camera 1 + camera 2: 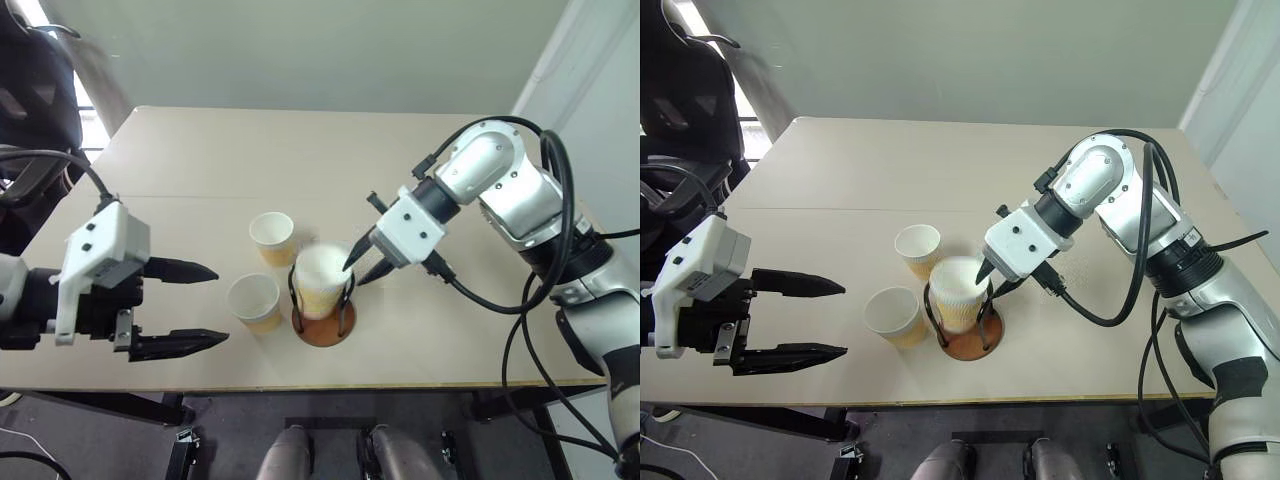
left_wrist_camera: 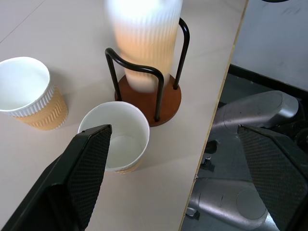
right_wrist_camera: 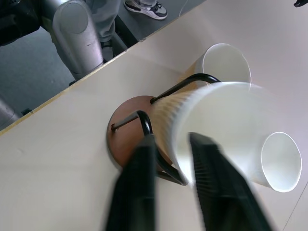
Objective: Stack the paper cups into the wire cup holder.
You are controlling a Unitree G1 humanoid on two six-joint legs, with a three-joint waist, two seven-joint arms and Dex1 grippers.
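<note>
One paper cup stands blurred between the black wire loops of the wire cup holder, over its reddish-brown base. My right gripper sits at that cup's rim, open, one finger inside the rim and one outside, with slack around the wall. Two more paper cups stand upright on the table to the holder's left: one farther back, one nearer the front edge. My left gripper hovers open to the left of the nearer cup, nothing between its fingers.
The beige table has bare room behind and to the right of the holder. Its front edge runs just below the holder. A dark chair stands at the back left, off the table.
</note>
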